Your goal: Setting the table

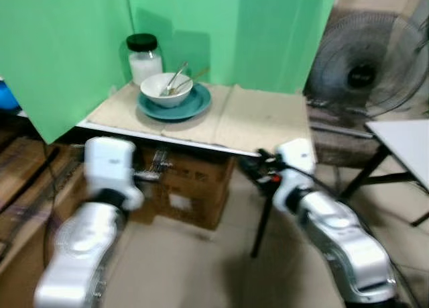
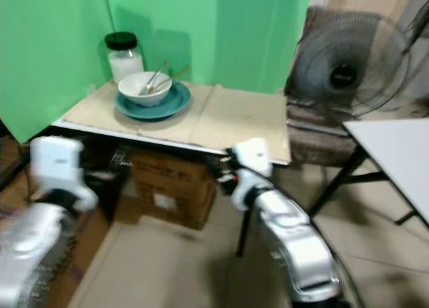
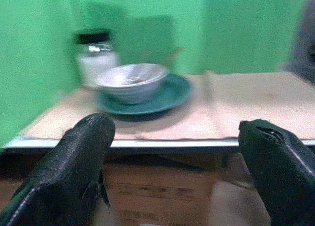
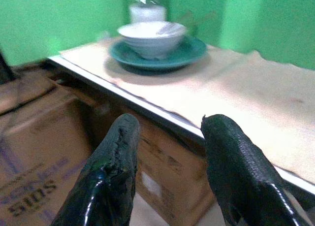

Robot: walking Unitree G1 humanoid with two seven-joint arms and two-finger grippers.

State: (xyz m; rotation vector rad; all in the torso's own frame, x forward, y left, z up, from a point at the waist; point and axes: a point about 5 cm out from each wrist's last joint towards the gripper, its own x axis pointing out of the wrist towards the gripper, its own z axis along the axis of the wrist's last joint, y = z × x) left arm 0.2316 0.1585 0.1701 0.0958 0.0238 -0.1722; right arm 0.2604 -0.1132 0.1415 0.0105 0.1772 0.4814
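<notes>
Left tool (image 3: pixel 174 152) held above surface height, short of the edge, fingers spread wide, nothing between them. Right tool (image 4: pixel 170 152) likewise raised and short of the edge, fingers parted, empty. Ahead of both tools, white bowl (image 1: pixel 166 88) with utensils (image 1: pixel 175 76) rests on teal plate (image 1: pixel 191 105); jar (image 1: pixel 143 58) stands just beyond it. Cardboard box (image 1: pixel 191 187) sits under the surface.

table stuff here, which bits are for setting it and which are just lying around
For the job:
- white bowl on the teal plate
- utensils standing in the bowl
- table with its beige cover
- left hand and right hand, both open, short of the table edge

Just lying about:
- jar with a black lid
- cardboard box under the table
- fan
</notes>
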